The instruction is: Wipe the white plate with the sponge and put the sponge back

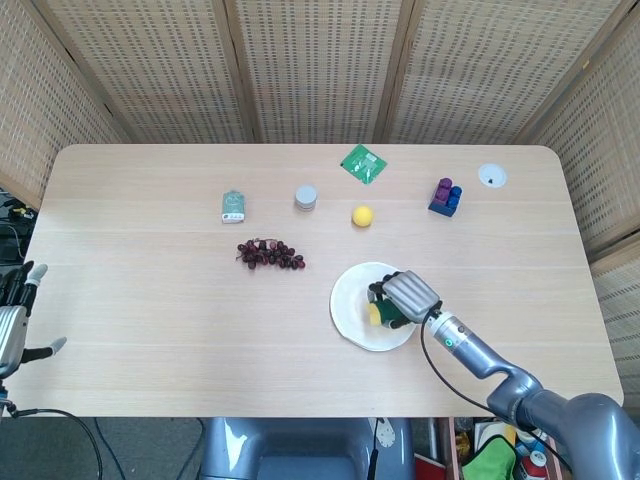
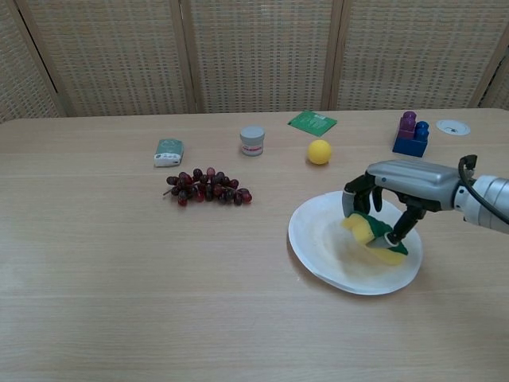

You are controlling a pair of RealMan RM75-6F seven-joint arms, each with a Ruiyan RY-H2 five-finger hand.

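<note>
The white plate (image 1: pixel 352 300) (image 2: pixel 326 247) lies on the table right of centre, toward the front edge. My right hand (image 1: pixel 405 296) (image 2: pixel 402 185) hovers over the plate's right half and grips the yellow-and-green sponge (image 1: pixel 381 314) (image 2: pixel 371 234), which rests on or just above the plate surface. My left hand (image 1: pixel 12 318) shows only in the head view, off the table's left edge, fingers apart and holding nothing.
Behind the plate sit a yellow ball (image 1: pixel 362 215) (image 2: pixel 320 151), a bunch of dark grapes (image 1: pixel 270 254) (image 2: pixel 207 186), a small grey jar (image 1: pixel 306 197), a green packet (image 1: pixel 364 163), a small green box (image 1: pixel 233 206), purple-blue blocks (image 1: pixel 445 196) and a white disc (image 1: pixel 491 176).
</note>
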